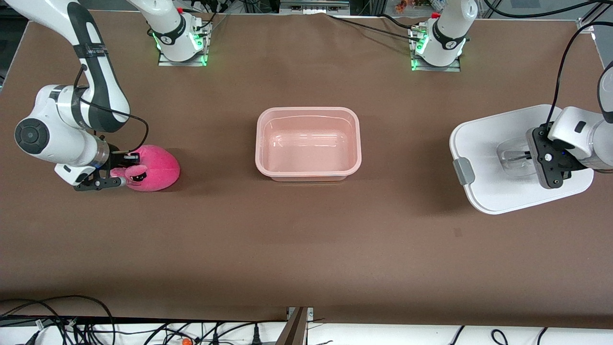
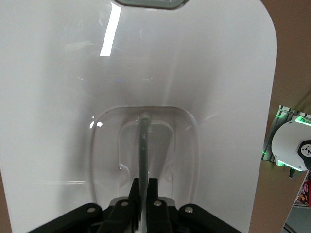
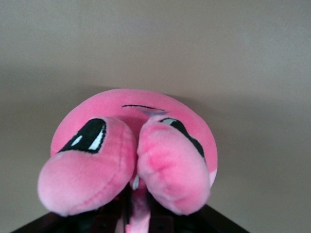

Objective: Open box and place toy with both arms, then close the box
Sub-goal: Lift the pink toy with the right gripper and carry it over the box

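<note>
The box's pale pink tub stands open at the table's middle. Its white lid is held up above the left arm's end of the table, with one grey clip showing. My left gripper is shut on the lid's recessed centre handle. The bright pink plush toy rests on the table at the right arm's end. My right gripper is low beside it, closing on a fold of plush between its two rounded feet. The plush hides the fingertips.
The brown table top is bare between the toy, the tub and the lid. The arm bases stand along the edge farthest from the front camera. Cables lie below the nearest edge.
</note>
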Controlling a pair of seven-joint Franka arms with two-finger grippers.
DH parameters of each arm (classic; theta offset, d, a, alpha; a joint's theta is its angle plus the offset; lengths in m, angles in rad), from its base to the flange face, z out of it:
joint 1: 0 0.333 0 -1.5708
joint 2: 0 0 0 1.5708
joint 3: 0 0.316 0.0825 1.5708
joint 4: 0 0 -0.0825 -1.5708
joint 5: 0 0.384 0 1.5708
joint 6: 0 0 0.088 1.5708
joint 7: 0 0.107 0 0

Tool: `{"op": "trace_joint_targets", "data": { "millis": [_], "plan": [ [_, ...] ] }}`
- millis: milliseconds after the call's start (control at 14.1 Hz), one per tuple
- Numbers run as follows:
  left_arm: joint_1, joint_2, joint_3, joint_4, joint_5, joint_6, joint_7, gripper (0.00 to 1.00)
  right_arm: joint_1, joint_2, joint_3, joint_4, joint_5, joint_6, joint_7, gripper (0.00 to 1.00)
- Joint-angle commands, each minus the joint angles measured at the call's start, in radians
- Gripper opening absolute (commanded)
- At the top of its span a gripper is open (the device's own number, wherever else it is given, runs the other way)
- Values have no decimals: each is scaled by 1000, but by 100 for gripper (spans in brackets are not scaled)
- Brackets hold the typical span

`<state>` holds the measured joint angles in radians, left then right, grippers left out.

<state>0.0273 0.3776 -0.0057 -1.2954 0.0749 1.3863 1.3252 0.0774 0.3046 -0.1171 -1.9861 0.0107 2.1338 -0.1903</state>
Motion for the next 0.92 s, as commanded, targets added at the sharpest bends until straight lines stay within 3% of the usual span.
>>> {"op": "trace_joint_targets", "data": {
  "millis": [0,426,568,852],
  "plan": [
    [11,-5,-5,18,16,-23,39,0,-8,4,7,51,15,-12,-46,0],
    [33,3,-5,16,11,-21,52,0,11,25,33,308,20,-277,-81,0],
    [25,3,-10,18,14,-21,48,0,53,28,56,424,20,-456,-90,0],
    [22,3,-10,16,17,-21,48,0,91,34,172,553,21,-592,-222,0]
  ]
}}
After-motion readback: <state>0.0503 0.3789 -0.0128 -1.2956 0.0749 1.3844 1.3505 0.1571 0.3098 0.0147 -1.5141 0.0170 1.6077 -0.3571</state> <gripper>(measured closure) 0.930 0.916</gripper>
